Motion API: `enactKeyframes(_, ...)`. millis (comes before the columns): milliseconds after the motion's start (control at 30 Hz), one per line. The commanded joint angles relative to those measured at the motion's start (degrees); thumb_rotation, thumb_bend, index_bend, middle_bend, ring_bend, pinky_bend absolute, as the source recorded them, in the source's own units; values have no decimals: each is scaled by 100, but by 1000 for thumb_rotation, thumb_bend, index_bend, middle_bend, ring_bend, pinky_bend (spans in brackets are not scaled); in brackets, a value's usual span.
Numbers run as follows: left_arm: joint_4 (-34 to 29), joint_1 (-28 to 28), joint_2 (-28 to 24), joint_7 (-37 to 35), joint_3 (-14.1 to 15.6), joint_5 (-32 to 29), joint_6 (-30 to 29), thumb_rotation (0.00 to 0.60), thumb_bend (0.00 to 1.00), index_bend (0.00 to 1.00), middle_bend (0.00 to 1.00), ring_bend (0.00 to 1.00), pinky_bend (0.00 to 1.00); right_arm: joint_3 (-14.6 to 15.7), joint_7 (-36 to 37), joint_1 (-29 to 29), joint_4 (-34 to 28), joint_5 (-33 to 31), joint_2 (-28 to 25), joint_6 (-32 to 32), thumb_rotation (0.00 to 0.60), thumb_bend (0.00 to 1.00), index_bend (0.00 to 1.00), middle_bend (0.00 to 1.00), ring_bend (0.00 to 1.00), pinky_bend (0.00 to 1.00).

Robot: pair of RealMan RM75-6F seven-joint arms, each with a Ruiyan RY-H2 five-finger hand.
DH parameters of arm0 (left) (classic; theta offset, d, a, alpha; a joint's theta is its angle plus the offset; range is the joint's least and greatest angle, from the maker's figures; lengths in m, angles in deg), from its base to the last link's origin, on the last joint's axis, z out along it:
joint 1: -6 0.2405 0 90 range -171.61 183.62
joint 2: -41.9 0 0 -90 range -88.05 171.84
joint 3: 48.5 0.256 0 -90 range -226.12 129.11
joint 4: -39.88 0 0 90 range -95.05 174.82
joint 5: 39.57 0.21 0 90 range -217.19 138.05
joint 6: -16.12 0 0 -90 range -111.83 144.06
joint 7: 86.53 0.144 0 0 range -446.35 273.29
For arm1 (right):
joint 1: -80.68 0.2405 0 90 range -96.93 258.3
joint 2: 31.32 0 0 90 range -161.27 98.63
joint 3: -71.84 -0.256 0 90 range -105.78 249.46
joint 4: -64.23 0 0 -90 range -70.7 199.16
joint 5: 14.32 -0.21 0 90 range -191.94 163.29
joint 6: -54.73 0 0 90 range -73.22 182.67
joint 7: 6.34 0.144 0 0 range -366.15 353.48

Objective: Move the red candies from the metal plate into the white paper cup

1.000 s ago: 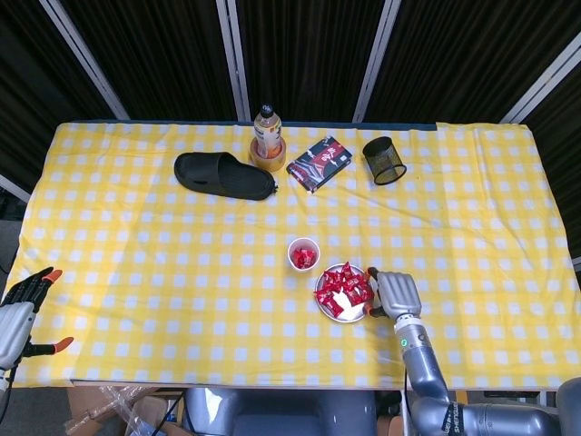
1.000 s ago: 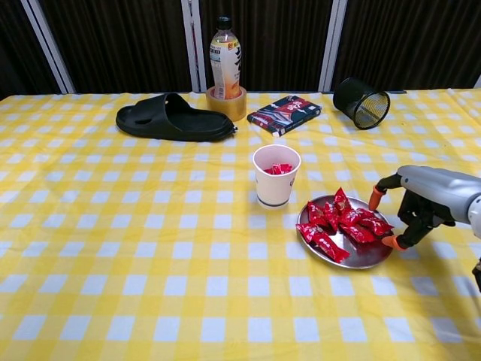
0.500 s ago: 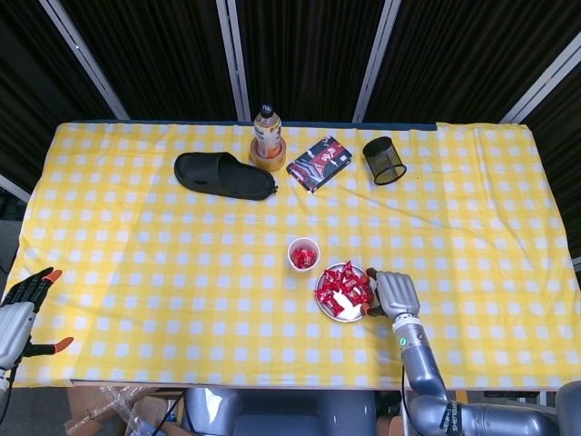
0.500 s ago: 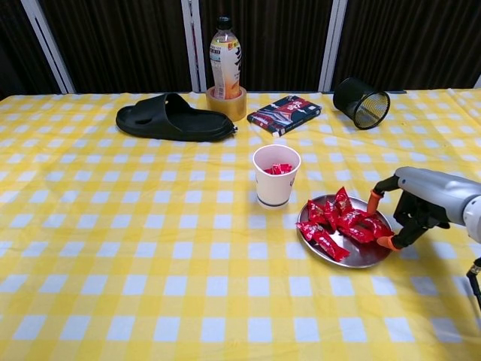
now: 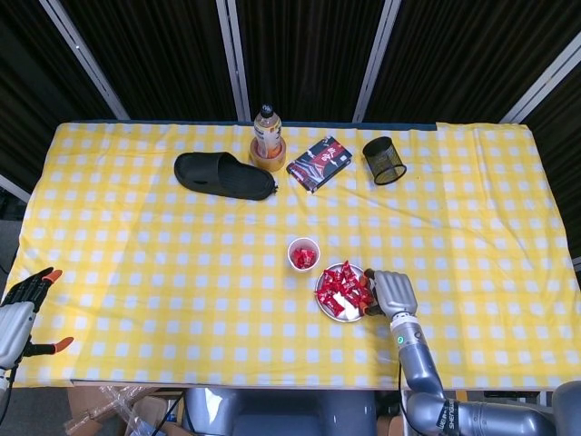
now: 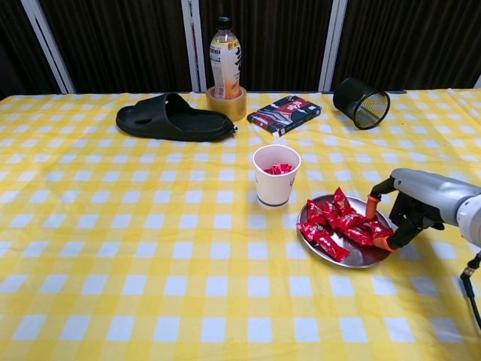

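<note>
Here, the right hand (image 6: 406, 214) closes its fingers (image 6: 373, 201) on red candies (image 6: 338, 224) on the metal plate (image 6: 359, 257); a careless pinch could tip the plate toward the white paper cup (image 6: 275, 176).

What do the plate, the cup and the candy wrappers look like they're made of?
The plate looks like polished metal: grey, with a bright sheen. The cup looks like matte white paper, with a thin rolled rim. The candies seem wrapped in glossy red film or foil, crinkled and catching light; which one is unclear.
</note>
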Motion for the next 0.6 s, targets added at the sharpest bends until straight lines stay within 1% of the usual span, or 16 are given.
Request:
enactKeyframes(33, 0, -1, 1, 4, -1, -3, 1, 600, 46, 0, 0, 0, 0, 3, 10, -12, 12, 15, 14, -10, 600, 361, 492, 929, 899, 844)
enactKeyframes(133, -3, 2, 2, 1, -3, -3, -7, 600, 46, 0, 0, 0, 0, -9, 29, -24, 8, 46, 20, -10, 600, 405, 520, 929, 899, 844)
enactKeyframes(300, -4, 4, 0, -8, -3, 3, -9, 600, 46, 0, 0, 0, 0, -19, 31, -42, -22, 88, 4, -3, 600, 454, 533, 929, 899, 845)
enactKeyframes(600, -9, 6, -9, -31, -1, 14, -10, 600, 45, 0, 0, 0, 0, -92, 32, -51, -256, 196, -126, 36, 600, 463, 541, 929, 899, 844)
